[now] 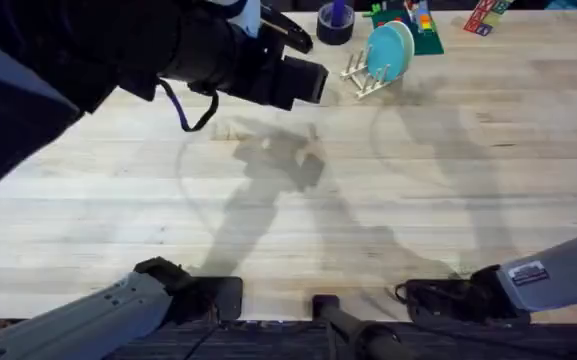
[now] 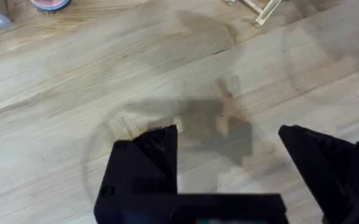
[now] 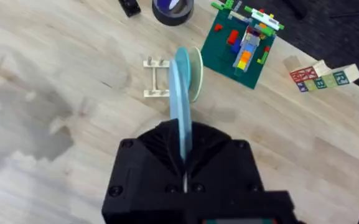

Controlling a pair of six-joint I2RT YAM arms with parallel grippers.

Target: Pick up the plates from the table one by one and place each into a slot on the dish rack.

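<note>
In the right wrist view my right gripper [image 3: 183,144] is shut on a pale blue plate [image 3: 181,93], held edge-on above the table [image 3: 55,56]. Beyond it stands the small wooden dish rack [image 3: 156,79] with a pale green plate [image 3: 196,70] upright in a slot. From overhead, the rack [image 1: 368,76] sits at the far middle with a teal-blue plate [image 1: 385,52] and a paler one [image 1: 406,38] on edge. My left gripper [image 2: 228,134] hangs open and empty above bare wood. Overhead it shows large and dark [image 1: 293,60], left of the rack.
A dark tape roll [image 1: 335,24] lies behind the rack. A green board with toy bricks [image 3: 241,43] and lettered blocks [image 3: 325,76] sit at the far right. The left arm's shadow [image 1: 278,160] falls on the table's middle. Both arm bases are at the near edge.
</note>
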